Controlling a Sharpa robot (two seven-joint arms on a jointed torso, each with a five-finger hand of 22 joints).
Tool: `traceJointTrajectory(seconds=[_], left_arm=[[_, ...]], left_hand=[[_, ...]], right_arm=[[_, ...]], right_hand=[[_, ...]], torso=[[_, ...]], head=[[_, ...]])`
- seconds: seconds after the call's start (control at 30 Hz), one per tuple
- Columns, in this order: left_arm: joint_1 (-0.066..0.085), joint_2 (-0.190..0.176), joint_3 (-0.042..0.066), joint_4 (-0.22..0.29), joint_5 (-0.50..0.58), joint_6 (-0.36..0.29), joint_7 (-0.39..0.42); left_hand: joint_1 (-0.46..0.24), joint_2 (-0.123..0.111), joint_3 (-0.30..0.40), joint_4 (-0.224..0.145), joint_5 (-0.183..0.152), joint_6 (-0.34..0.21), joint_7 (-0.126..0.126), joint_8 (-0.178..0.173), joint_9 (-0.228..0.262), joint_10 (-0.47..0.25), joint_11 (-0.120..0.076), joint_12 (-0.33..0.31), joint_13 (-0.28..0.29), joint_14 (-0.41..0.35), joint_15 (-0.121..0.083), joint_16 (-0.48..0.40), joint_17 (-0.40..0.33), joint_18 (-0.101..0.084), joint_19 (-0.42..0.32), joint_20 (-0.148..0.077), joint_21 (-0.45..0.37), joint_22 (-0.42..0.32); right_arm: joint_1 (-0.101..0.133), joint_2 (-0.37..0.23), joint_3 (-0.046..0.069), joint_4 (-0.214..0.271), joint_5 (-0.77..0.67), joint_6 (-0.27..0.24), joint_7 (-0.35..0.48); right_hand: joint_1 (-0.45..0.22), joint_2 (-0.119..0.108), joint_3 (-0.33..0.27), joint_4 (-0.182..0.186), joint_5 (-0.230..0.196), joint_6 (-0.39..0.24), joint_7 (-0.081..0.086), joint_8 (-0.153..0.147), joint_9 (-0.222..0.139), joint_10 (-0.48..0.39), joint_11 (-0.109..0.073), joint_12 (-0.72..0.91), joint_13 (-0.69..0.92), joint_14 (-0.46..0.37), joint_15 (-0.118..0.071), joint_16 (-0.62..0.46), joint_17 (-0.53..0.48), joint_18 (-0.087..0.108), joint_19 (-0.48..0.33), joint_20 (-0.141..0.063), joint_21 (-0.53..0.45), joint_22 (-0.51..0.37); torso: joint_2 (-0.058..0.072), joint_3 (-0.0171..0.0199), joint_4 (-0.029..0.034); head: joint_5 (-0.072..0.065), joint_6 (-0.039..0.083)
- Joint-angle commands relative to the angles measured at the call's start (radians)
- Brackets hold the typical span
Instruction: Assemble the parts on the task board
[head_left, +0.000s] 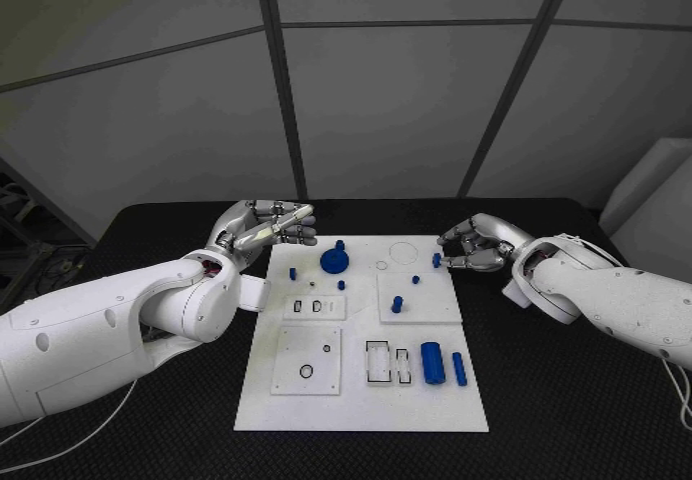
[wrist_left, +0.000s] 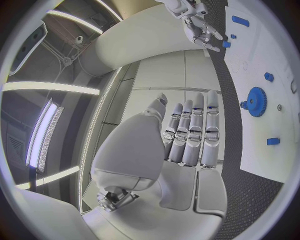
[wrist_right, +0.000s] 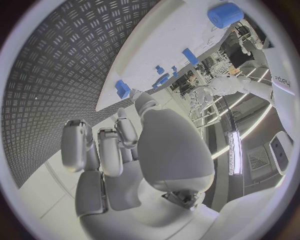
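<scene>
The white task board (head_left: 361, 405) lies mid-table. A blue gear (head_left: 335, 261) stands near its far edge, and small blue pegs (head_left: 398, 303) dot the middle. A thick blue cylinder (head_left: 431, 361) and a slim blue rod (head_left: 459, 368) lie at the near right. My left hand (head_left: 267, 228) hovers at the board's far left corner, fingers straight (wrist_left: 190, 132), holding nothing; the gear (wrist_left: 256, 101) lies to the right of it. My right hand (head_left: 476, 245) is loosely curled at the far right edge. Its thumb tip (wrist_right: 142, 98) is beside a blue peg (head_left: 436, 260) (wrist_right: 122, 89), and nothing sits in the palm.
Raised white sub-plates with cut-out slots (head_left: 378, 362) and a ring hole (head_left: 306, 371) sit on the board's near half. Black ribbed tabletop (head_left: 562, 400) surrounds the board. Grey wall panels stand behind the table.
</scene>
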Motion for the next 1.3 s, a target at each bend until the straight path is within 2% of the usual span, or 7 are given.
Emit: traceJointTrajectory(seconds=[0.03,0.8,1.3], left_arm=[[0.001,0.002,0.001,0.000,-0.006,0.008,0.007],[0.001,0.004,0.001,-0.003,-0.006,0.007,0.006],[0.001,0.004,0.001,-0.003,-0.006,0.006,0.005]], left_hand=[[-0.007,0.000,-0.001,-0.007,-0.006,0.007,0.002,-0.004,-0.001,0.002,0.003,-0.006,0.001,0.007,0.002,-0.004,0.001,0.005,0.005,0.000,-0.004,-0.002],[-0.007,0.000,-0.001,-0.008,-0.006,0.007,0.002,-0.005,-0.001,0.002,0.002,-0.007,0.001,0.007,0.002,-0.005,0.002,0.005,0.005,0.000,-0.004,-0.002],[-0.007,0.000,-0.001,-0.008,-0.006,0.007,0.002,-0.005,-0.001,0.002,0.002,-0.007,0.001,0.007,0.002,-0.005,0.002,0.005,0.005,0.000,-0.004,-0.002]], right_arm=[[0.001,0.004,0.000,-0.003,-0.017,0.017,-0.004],[-0.005,0.037,0.000,-0.038,-0.037,0.041,-0.016],[-0.006,0.045,0.000,-0.052,-0.049,0.054,-0.027]], right_hand=[[0.006,-0.001,-0.001,-0.005,-0.004,0.000,0.004,0.000,0.000,-0.005,0.001,-0.004,0.001,0.081,-0.005,0.003,0.166,0.009,0.006,-0.002,0.000,0.031],[0.012,0.021,0.006,-0.008,-0.011,0.052,0.004,0.027,0.009,0.012,0.000,0.013,0.019,0.082,-0.005,0.003,0.166,0.005,0.020,-0.002,0.007,0.046],[0.013,0.026,0.009,-0.009,-0.014,0.070,-0.001,0.036,0.011,0.017,-0.004,0.018,0.024,0.083,-0.007,0.004,0.169,0.004,0.026,-0.003,0.010,0.053]], torso=[[0.000,0.0006,-0.0001],[-0.001,0.0016,0.0004],[-0.001,0.0023,0.0004]], head=[[0.000,-0.001],[-0.002,-0.008],[-0.001,-0.010]])
